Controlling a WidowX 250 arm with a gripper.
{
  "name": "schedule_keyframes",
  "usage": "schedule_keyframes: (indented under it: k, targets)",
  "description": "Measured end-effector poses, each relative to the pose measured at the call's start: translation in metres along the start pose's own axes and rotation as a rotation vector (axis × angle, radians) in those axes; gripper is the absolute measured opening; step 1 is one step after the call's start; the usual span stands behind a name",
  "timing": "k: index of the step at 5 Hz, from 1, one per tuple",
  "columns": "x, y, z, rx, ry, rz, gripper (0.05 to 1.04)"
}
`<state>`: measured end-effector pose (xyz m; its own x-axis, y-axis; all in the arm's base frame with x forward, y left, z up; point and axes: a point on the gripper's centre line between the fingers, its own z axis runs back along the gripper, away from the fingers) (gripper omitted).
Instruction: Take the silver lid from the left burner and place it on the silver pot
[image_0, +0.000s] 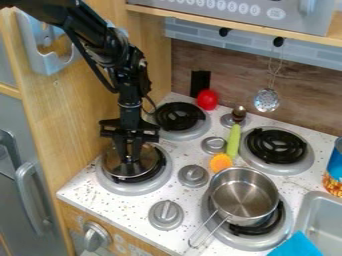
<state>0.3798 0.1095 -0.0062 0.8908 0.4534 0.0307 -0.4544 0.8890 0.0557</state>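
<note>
At far left, well apart from the pot (244, 192), the wooden panel (72, 117) walls in your side room. Just beside it, your gripper (129, 159) is down low at the lid (148, 161) on the near left burner (117, 187); whether it is apart, together or clamped on the lid, you cannot tell. The counter's near edge (117, 226) slants down toward the pot's side, bounding you in front. Between lid and pot you have a speckled strip broken by two raised knobs (194, 176) (166, 215). Behind the lid, away from the pot, sit the far left burner (179, 117) and, near the back wall (230, 75), a red ball-like thing (208, 99). Just behind the pot, the green and orange thing (233, 141) stands in your way, its orange end toward the pot. The pot's wire handle (212, 229) juts toward the near edge. Above and beyond the pot hangs the strainer (266, 100); right of the pot are the blue cloth (298, 246), the sink (324, 220) and the can (334, 172).
</note>
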Motion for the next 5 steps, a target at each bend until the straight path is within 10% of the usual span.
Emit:
schedule_keyframes:
  k: [5]
  targets:
    - [-0.041,-0.128,0.064,-0.069,-0.077,-0.252,0.318]
